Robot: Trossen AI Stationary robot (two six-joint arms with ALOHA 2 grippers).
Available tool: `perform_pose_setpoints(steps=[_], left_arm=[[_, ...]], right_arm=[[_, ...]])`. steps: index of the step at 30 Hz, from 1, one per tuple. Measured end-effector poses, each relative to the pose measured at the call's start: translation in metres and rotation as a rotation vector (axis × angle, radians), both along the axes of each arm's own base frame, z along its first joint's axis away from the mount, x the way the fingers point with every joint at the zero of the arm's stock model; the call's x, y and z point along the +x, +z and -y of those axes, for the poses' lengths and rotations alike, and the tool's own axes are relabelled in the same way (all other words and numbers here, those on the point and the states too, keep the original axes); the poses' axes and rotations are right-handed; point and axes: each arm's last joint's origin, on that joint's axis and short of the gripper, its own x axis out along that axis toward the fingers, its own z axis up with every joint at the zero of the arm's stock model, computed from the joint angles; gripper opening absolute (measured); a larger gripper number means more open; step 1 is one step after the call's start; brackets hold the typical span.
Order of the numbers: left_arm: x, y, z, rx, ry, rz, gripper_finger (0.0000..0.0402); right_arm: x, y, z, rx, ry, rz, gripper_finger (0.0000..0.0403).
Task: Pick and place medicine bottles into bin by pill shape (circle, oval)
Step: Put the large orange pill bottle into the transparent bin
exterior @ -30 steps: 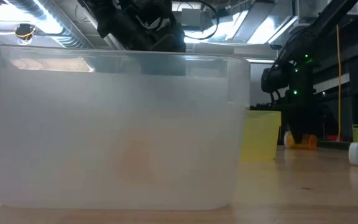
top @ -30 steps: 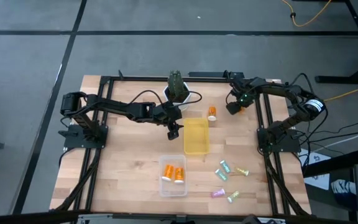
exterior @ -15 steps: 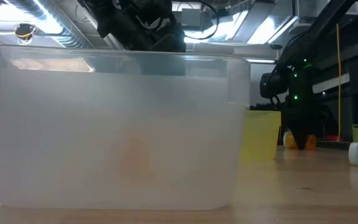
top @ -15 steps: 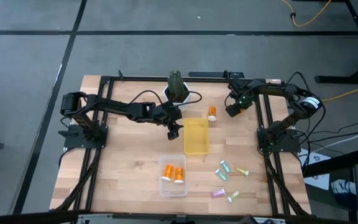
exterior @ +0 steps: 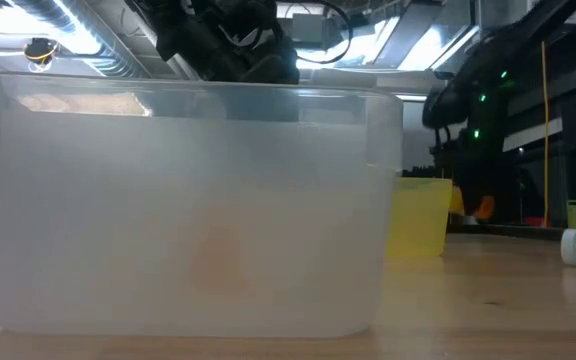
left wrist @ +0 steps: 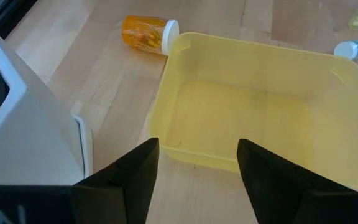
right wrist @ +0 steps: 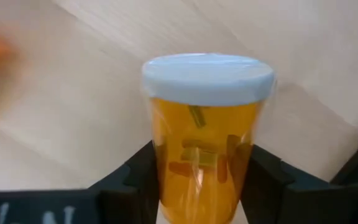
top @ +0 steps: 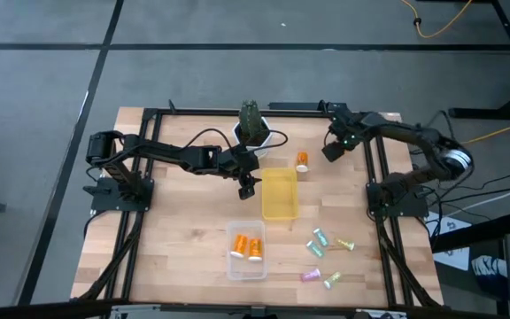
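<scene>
My right gripper [top: 328,152] is at the far right of the table, shut on an orange medicine bottle with a white cap [right wrist: 204,137]; it also shows in the low view [exterior: 481,207], above the table top. A second orange bottle [top: 301,161] lies on its side on the wood beside the yellow bin [top: 279,193]; it also shows in the left wrist view [left wrist: 149,34]. My left gripper [top: 246,188] hangs open and empty at the yellow bin's left rim [left wrist: 166,124]. Pale green and pink vials [top: 319,241] lie on the table at the near right. My right gripper pinches the orange bottle's lower body [right wrist: 163,180] between its two fingers [right wrist: 135,177], one on each side. The white cap end [right wrist: 207,74] points away from the gripper. The bottle is lifted clear of the table.
A clear bin [top: 247,248] with orange bottles in it stands near the front and fills most of the low view [exterior: 188,200]. A white pot with a green plant [top: 253,133] stands just behind my left gripper. Black frame rails [top: 379,177] run along the table's sides.
My right gripper has gone up from the table with the orange bottle, which now hangs clear of the wood. The second orange bottle has stayed beside the yellow bin.
</scene>
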Motion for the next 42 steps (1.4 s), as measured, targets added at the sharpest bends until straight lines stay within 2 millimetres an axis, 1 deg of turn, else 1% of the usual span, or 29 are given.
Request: perform_pose_setpoints(steps=[4,7,11,13,15,18,22,24,28,34,39,42], left_arm=[[0.0,0.0,0.0,0.0,0.0,0.0,0.0212],[0.0,0.0,0.0,0.0,0.0,0.0,0.0212],[0.0,0.0,0.0,0.0,0.0,0.0,0.0212],[0.0,0.0,0.0,0.0,0.0,0.0,0.0212],[0.0,0.0,0.0,0.0,0.001,0.0,0.0212],[0.0,0.0,0.0,0.0,0.001,0.0,0.0212],[0.0,0.0,0.0,0.0,0.001,0.0,0.0212],[0.0,0.0,0.0,0.0,0.001,0.0,0.0212],[0.0,0.0,0.0,0.0,0.001,0.0,0.0212],[0.0,0.0,0.0,0.0,0.001,0.0,0.0212],[0.0,0.0,0.0,0.0,0.001,0.001,0.0212],[0.0,0.0,0.0,0.0,0.001,0.0,0.0212]], right_arm=[[-0.004,0.027,-0.013,-0.023,0.057,0.168,0.0168],[-0.005,0.048,-0.028,-0.016,0.134,0.342,0.0167],[0.001,0.077,-0.048,-0.001,0.317,0.655,0.0169],[0.006,0.09,-0.058,-0.007,0.413,0.783,0.0169],[0.01,0.1,-0.068,-0.023,0.513,0.873,0.0169],[0.017,0.109,-0.085,-0.031,0.637,0.94,0.017],[0.03,0.111,-0.105,-0.023,0.775,1.002,0.0171],[0.037,0.107,-0.115,-0.032,0.844,1.058,0.0171],[0.048,0.097,-0.135,-0.024,0.909,1.218,0.0171],[0.056,0.078,-0.163,-0.074,0.937,1.38,0.0171],[0.068,0.067,-0.183,-0.106,0.922,1.416,0.0171],[0.076,0.062,-0.193,-0.134,0.947,1.428,0.0171]])
